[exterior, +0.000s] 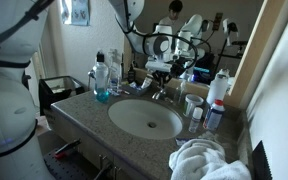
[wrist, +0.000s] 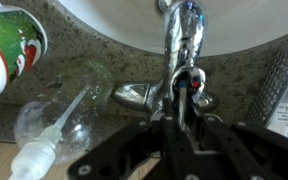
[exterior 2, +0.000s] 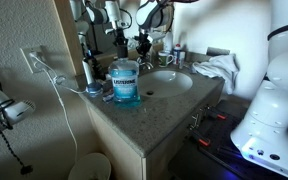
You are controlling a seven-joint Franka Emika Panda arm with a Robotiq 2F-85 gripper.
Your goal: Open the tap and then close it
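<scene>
The chrome tap (wrist: 183,38) stands at the back rim of the white basin (wrist: 104,20), with its spout reaching over the bowl. It has low metal wings on both sides (wrist: 134,95) and a thin centre lever with a red and blue mark (wrist: 188,82). My gripper (wrist: 184,108) has its two dark fingers pressed close on that lever. In both exterior views the gripper (exterior: 162,68) (exterior 2: 144,45) hangs over the tap (exterior: 160,92) in front of the mirror. The tap itself shows below the gripper there. No water is visible.
A clear plastic bottle (wrist: 69,112) and a green and red mug (wrist: 9,50) are close beside the tap. A blue mouthwash bottle (exterior: 102,86) (exterior 2: 125,83) stands on the granite counter. A white towel (exterior: 209,160) lies at the counter's corner. Small bottles (exterior: 216,95) crowd the mirror side.
</scene>
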